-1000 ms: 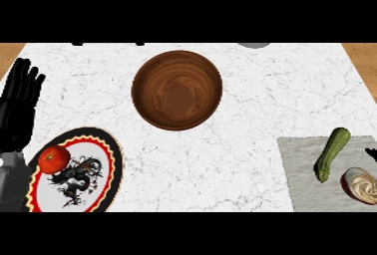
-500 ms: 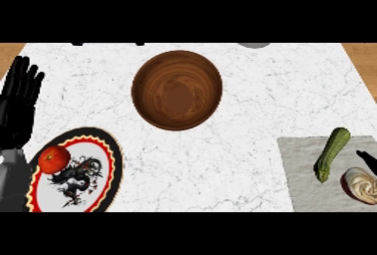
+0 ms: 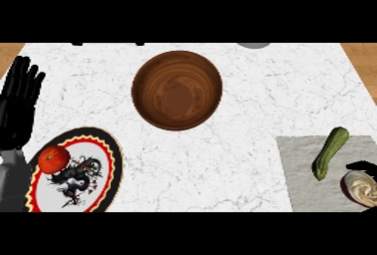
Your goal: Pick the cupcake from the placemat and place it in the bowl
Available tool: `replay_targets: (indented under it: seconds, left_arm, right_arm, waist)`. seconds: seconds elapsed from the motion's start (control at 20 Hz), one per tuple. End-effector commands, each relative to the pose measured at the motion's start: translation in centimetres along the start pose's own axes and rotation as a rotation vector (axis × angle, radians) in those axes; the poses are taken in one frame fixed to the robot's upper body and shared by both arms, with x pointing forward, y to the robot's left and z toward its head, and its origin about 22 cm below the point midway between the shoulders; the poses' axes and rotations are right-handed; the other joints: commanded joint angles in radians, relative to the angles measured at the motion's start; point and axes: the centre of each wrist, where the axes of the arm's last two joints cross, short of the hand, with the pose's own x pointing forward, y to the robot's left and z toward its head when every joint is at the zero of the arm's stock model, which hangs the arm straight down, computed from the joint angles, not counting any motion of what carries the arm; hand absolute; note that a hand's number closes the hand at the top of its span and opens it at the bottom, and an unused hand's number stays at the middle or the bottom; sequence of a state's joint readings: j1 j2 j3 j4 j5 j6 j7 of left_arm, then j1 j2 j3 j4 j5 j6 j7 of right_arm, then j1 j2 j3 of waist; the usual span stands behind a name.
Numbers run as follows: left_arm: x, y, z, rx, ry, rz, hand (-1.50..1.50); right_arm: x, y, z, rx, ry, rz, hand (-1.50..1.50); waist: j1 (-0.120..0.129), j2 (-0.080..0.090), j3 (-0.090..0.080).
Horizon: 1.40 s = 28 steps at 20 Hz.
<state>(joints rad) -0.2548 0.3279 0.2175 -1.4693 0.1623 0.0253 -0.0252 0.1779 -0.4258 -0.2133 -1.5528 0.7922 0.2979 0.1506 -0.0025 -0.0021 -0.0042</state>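
R hand (image 3: 362, 165): only dark fingertips show at right edge, just above the cupcake (image 3: 361, 188); can't tell if open or curled. Cupcake sits on grey placemat (image 3: 302, 172), lower right, w/ a green zucchini (image 3: 330, 152) just to its left. Wooden bowl (image 3: 177, 89) upper centre, well apart. L hand (image 3: 18, 102) rests at left edge, fingers straight up. Tomato (image 3: 55, 159) on patterned plate (image 3: 95, 187), lower left.

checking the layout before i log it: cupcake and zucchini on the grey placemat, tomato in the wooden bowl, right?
Not quite. In the head view the tomato lies on the patterned plate, not in the wooden bowl. The cupcake and zucchini are on the grey placemat.
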Motion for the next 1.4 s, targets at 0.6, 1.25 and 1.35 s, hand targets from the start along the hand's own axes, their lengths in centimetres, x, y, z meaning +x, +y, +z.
replay_targets:
  seconds: [0.6,1.25,1.35]
  left_arm:
    - [-0.1,-1.7,0.5,-0.034,-0.005,0.009,0.0]
    - [0.3,-1.7,-0.4,-0.02,-0.005,0.012,0.0]
    - [0.0,-1.2,0.5,0.006,-0.011,-0.002,0.0]
  right_arm:
    - [0.6,-4.9,-4.6,-0.082,-0.175,0.173,1.5]
    - [4.4,-19.0,-8.7,-0.272,-0.359,0.231,1.5]
    - [4.2,-18.9,-7.3,-0.258,-0.488,0.185,1.5]
  waist:
    - [0.029,0.007,0.006]
    - [0.019,0.004,0.004]
    - [0.005,-0.001,0.004]
